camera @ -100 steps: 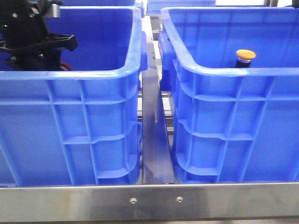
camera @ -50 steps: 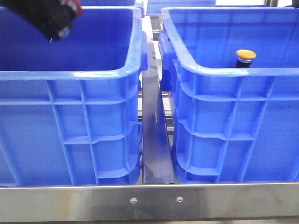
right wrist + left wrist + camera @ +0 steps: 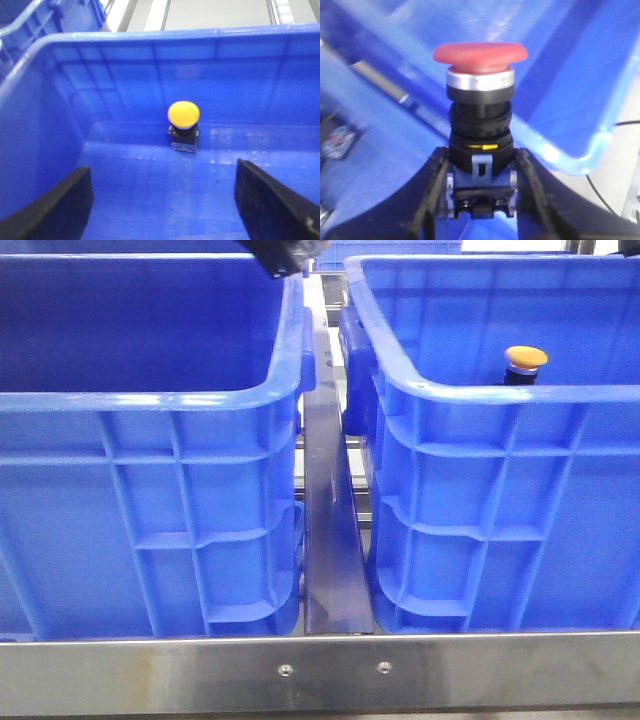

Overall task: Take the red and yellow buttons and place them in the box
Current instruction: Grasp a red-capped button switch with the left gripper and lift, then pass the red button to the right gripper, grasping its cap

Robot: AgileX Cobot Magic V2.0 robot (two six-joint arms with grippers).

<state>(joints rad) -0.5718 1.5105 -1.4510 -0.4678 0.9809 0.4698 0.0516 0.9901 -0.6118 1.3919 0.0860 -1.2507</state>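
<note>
Clamping the red button [image 3: 480, 125] by its dark body, the left pincer [image 3: 481, 197] shows no readable label; the right pincer [image 3: 165, 200] gapes wide, empty, over the yellow button [image 3: 183, 114] in the box [image 3: 50, 150].

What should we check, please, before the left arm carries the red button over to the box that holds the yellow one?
1. Left pincer shut on the red button: ok, fingers clamp its dark body on both sides.
2. Red button upright in the grip: ok, cap on top.
3. Yellow button in the right box: ok, standing upright on the floor.
4. Right pincer clear of the yellow button: ok, open and apart from it.
5. Left arm above the rim of the left box: ok, at the top edge of the front view.
6. Free drop spot beside the yellow button: ok, bare floor around it.
</note>
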